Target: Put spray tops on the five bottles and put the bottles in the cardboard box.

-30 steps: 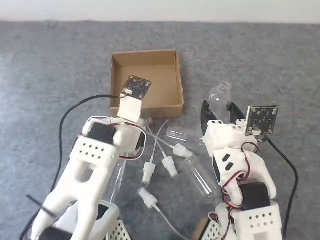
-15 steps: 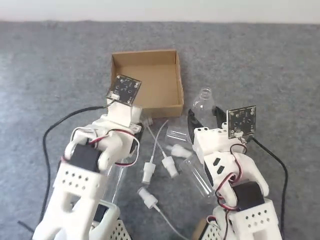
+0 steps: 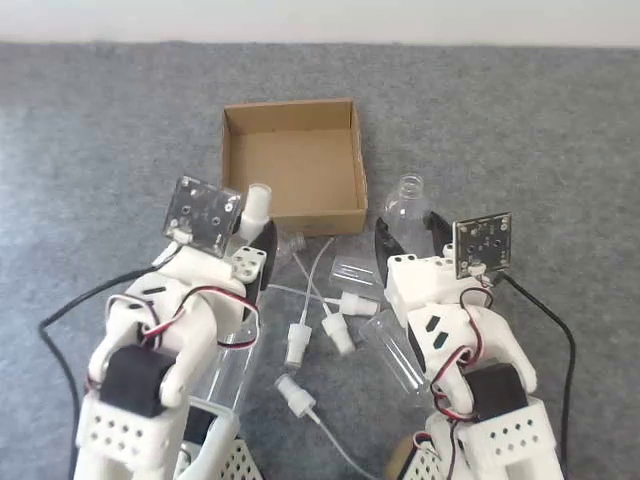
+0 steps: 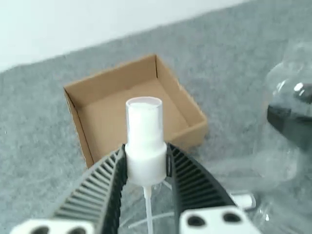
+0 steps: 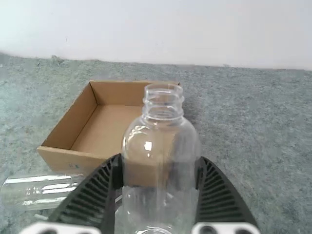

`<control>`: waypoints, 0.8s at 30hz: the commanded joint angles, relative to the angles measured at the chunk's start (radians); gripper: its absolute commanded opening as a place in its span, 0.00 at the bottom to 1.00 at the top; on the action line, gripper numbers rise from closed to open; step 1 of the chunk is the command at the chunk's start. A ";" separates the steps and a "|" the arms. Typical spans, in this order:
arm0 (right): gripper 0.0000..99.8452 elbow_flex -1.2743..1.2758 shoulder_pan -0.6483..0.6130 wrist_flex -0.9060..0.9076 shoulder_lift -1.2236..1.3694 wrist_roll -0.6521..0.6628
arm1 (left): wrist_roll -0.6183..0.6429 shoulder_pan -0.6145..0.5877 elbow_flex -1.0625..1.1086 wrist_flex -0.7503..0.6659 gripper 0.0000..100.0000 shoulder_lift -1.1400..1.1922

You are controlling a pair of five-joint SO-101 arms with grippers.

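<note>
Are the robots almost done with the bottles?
Not nearly. Nothing is done: the box is empty. In hand: the left gripper holds a spray top, the right gripper an uncapped bottle. Left: loose tops and bottles lie on the table, all five to cap and box.

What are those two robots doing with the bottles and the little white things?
Two robot arms are putting spray bottles together. The left hand is pinching a white spray top, and the right hand is holding a clear bottle upright with its mouth open. The top is not on yet. More spray tops and bottles lie on the grey table between the arms. The cardboard box has no bottles in it yet.
</note>
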 commanded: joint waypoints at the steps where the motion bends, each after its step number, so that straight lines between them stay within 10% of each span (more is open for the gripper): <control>1: 0.07 0.000 -0.010 -0.054 -0.022 0.015 | 0.011 -0.006 -0.012 -0.068 0.01 -0.051; 24: 0.07 0.121 -0.074 -0.231 -0.022 0.017 | 0.299 -0.183 0.047 -0.351 0.01 -0.275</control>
